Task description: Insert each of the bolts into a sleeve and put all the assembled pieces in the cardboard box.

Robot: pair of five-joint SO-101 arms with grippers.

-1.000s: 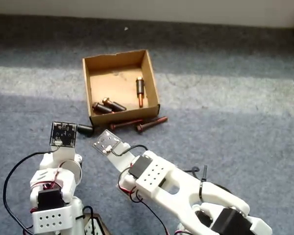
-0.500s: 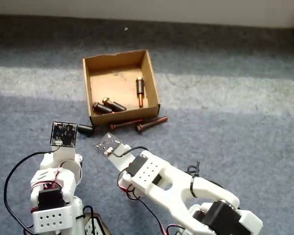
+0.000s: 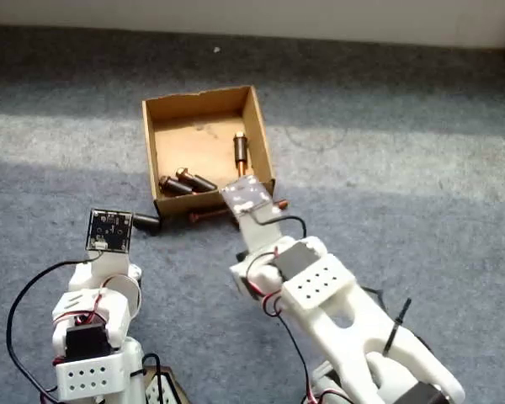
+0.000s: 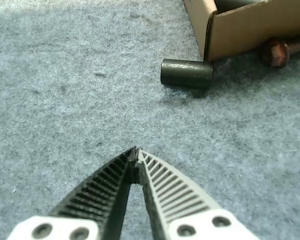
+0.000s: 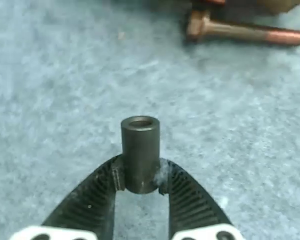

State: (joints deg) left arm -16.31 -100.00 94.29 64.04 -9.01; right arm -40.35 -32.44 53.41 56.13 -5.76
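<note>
The cardboard box [image 3: 151, 151] holds three bolts fitted in sleeves [image 3: 240, 156]. Two bare copper bolts [image 3: 209, 215] lie on the carpet along the box's front wall. My right gripper [image 5: 140, 176] is shut on a dark sleeve [image 5: 140, 150], held upright just short of one bolt [image 5: 245, 31]. In the high view the right arm's wrist [image 3: 249, 199] hangs over the bolts by the box's front right corner. A loose dark sleeve [image 4: 186, 73] lies beside the box's front left corner [image 4: 225, 30]. My left gripper [image 4: 136, 153] is shut and empty, short of that sleeve.
Grey-blue carpet [image 3: 404, 168] covers the floor all round, with open room to the right of the box. The left arm's base [image 3: 88, 353] and the right arm's body [image 3: 345, 328] fill the near edge.
The right arm has swung right and forward, from near the left arm to the bolts in front of the box. The left arm has stayed still.
</note>
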